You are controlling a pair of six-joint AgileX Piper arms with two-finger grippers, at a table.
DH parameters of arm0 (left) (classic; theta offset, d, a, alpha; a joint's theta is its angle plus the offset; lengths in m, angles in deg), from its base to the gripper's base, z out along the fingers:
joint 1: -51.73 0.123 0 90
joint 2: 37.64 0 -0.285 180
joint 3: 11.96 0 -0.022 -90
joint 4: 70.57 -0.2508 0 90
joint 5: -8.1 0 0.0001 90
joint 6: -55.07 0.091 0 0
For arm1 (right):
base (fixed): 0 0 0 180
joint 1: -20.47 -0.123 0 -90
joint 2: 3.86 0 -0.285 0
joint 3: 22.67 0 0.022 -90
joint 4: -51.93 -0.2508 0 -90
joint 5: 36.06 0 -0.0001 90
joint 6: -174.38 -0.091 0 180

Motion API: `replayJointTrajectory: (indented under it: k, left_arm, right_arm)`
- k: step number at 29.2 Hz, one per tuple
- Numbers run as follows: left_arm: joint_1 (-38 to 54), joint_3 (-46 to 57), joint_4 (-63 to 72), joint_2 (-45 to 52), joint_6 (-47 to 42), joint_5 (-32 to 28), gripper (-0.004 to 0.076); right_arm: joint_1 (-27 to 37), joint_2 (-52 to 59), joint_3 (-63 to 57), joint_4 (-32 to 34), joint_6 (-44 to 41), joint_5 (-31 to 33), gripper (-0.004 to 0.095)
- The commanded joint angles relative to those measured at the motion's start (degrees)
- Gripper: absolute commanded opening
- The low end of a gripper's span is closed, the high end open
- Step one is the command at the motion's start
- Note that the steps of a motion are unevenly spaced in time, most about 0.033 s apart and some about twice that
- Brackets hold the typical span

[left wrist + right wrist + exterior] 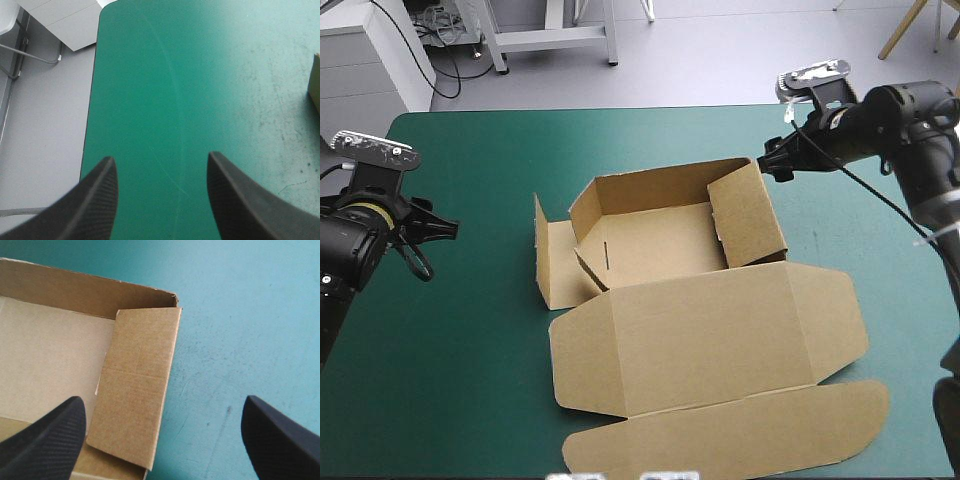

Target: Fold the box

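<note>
The brown box lies mid-table as a partly formed tray: its far wall and right wall stand up, and the left side flap is out and half raised. Its wide lid lies flat toward the near edge. My right gripper hovers open above the box's far right corner; in the right wrist view the right wall sits ahead of the right gripper. My left gripper hangs open over bare cover well left of the box, whose edge just shows beside the left gripper.
The teal-green cover stretches wide on the left and on the far right of the box. The table's left edge runs to the left of my left gripper, with floor beyond it.
</note>
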Motion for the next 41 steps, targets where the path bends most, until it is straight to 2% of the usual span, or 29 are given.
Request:
replayJointTrajectory:
  k: [1, 9, 17, 36, 39, 41]
  left_arm:
    - [0.0, -1.4, -1.7, 1.3, -0.7, -2.9, 0.0383]
    - [0.0, -1.4, -1.7, 1.3, -0.7, -3.3, 0.0383]
    - [0.0, -1.4, -1.7, 1.3, -0.7, -2.8, 0.0383]
    - [0.0, -1.4, -1.7, 1.3, -0.7, -0.7, 0.0383]
    - [0.0, -1.4, -1.7, 1.3, -0.7, -0.4, 0.0383]
    - [0.0, -1.4, -1.7, 1.3, -0.7, -0.3, 0.0383]
  right_arm:
    - [0.1, 6.2, 1.8, 0.3, 0.6, -0.6, 0.0782]
    - [0.1, 7.9, 0.9, 0.3, 0.6, 0.2, 0.0782]
    - [0.1, 4.6, -3.5, -0.5, 0.2, 0.2, 0.0782]
    - [0.1, -18.0, -4.0, -4.4, 2.6, -2.9, 0.0776]
    - [0.1, -19.4, -4.0, -4.5, 2.8, -2.9, 0.0699]
    - [0.1, -19.9, -4.0, -4.7, 2.8, -2.9, 0.0475]
